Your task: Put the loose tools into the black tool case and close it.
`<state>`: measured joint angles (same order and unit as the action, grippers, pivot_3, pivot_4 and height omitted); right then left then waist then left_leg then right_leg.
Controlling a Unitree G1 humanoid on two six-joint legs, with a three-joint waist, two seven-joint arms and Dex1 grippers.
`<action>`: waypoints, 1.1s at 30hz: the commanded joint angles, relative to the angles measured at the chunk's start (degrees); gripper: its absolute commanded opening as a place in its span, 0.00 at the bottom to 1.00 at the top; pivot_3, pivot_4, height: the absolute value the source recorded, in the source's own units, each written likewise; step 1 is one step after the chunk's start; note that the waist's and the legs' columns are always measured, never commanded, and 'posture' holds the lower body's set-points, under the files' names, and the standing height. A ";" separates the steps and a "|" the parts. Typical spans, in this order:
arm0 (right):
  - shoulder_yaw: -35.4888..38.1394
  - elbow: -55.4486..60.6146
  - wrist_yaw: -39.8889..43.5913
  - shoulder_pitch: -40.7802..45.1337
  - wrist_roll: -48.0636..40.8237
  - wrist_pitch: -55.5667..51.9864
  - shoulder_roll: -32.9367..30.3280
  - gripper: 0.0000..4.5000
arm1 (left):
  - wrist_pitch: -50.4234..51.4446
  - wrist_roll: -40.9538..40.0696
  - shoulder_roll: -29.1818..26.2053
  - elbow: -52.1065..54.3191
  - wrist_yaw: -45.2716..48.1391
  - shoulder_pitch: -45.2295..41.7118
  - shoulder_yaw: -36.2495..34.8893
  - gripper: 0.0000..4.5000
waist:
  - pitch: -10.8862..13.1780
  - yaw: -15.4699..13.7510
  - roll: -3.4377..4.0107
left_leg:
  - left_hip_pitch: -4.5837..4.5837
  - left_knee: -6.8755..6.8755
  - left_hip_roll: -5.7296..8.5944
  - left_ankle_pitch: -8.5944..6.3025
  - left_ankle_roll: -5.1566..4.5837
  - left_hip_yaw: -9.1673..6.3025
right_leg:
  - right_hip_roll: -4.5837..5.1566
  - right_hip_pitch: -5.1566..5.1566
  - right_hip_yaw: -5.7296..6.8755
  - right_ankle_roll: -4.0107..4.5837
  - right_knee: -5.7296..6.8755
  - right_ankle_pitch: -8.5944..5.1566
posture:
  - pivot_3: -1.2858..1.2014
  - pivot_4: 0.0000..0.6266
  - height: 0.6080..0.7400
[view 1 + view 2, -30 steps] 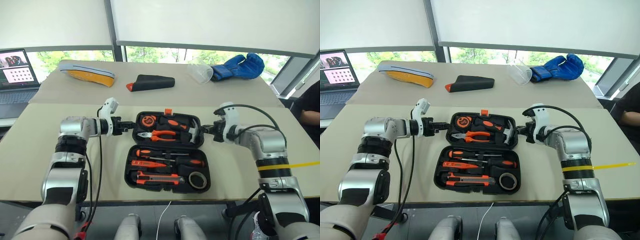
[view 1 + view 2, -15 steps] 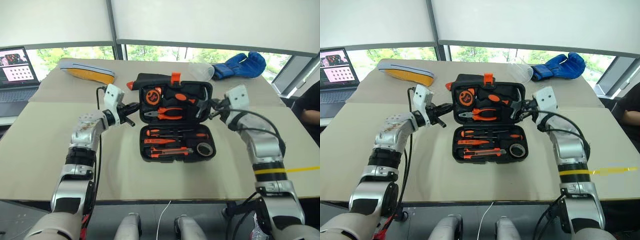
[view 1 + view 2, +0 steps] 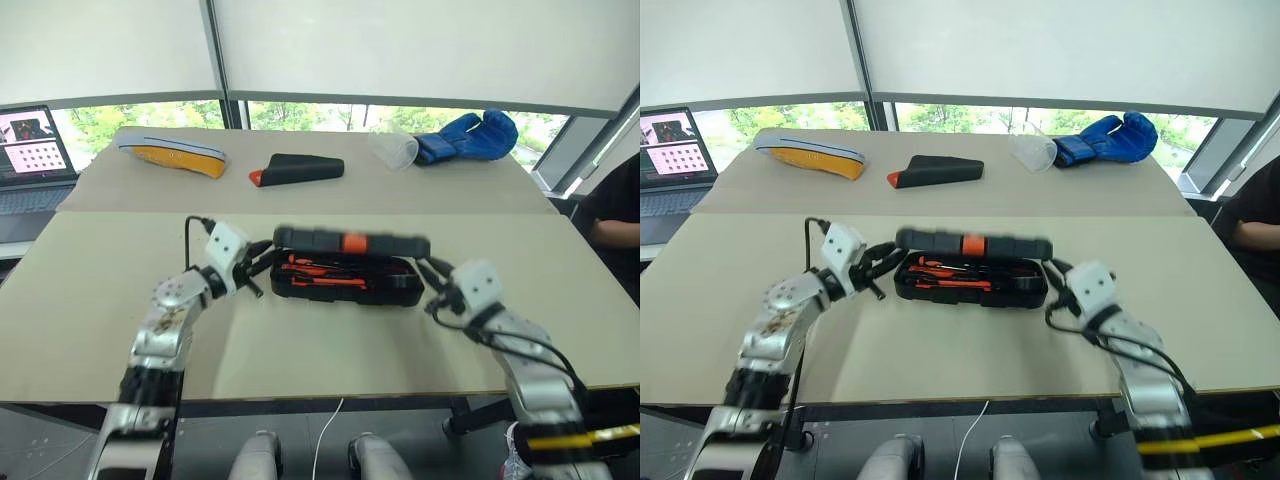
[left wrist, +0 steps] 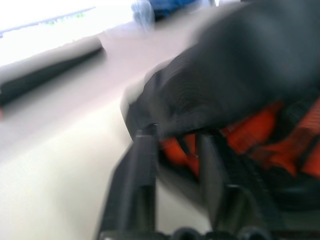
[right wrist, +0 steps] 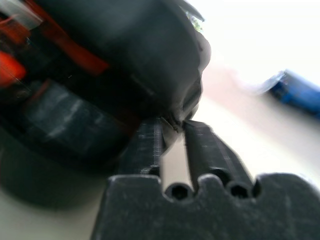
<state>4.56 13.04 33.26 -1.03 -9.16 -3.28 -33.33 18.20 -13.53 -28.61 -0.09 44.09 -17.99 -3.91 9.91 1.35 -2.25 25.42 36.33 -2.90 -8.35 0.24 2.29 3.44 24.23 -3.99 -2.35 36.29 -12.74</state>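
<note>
I am watching the rectangular black plastic tool case on the near beige table: its ribbed lid, which stood upright half a second ago and lay flat open a second ago, is now dropping over the tray, with only a narrow gap left showing the orange-and-black handled tools seated in their slots. The small orange latch is sitting at the middle of the lid's front edge.

The left gripper is sitting at the case's left end, its two black fingers parted with a clear gap between them and tips right at the lid's corner; I cannot tell whether they are touching it. The right gripper is at the right end, fingers slightly apart, tips at the lid's rounded corner, holding nothing I can make out. Both arms are drawn back nearer to me than half a second ago.

Bare tabletop is lying open on all sides of the case. On the far table, well apart, are lying a black wedge-shaped pouch with an orange tip, a yellow-and-grey curved pad, a clear plastic cup on its side and a blue boxing glove. An open laptop is standing at the far left.
</note>
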 commanded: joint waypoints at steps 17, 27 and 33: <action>2.69 20.83 20.18 -10.50 -13.41 -20.55 -21.15 0.18 | -14.26 7.62 -5.75 -45.98 18.46 -38.52 11.71 0.35 | -0.17 -0.98 -0.20 | 0.42 0.09 0.21 -0.16 0.35 0.26 | 0.98 -0.06 0.87 -0.40 -1.01 0.30 | 0.52 0.24 1.00; -12.03 14.60 17.35 3.40 -3.78 -21.33 -16.47 0.00 | -32.62 21.53 7.42 -70.87 5.56 -52.44 17.59 0.01 | -0.13 -1.42 -0.27 | 0.98 0.26 0.25 -0.19 -0.35 0.26 | 0.88 0.17 0.87 -0.70 -1.05 0.37 | 0.52 0.24 1.00; -12.44 9.09 13.20 9.24 1.02 -21.31 -13.95 0.00 | -38.70 24.34 8.35 -72.63 17.81 -51.78 19.30 0.01 | -0.11 -1.89 -0.30 | 0.99 0.34 0.30 -0.19 -0.34 0.26 | 0.91 0.15 0.88 -0.78 -1.01 0.39 | 0.52 0.24 1.00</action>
<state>-10.18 22.76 48.64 6.54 -9.69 -24.81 -47.49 -18.00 10.36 -20.94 -72.94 54.55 -69.56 14.57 9.80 -0.54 -2.54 26.41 36.72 -2.59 -8.54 -0.10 2.55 4.36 24.36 -3.12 -3.13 35.31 -12.34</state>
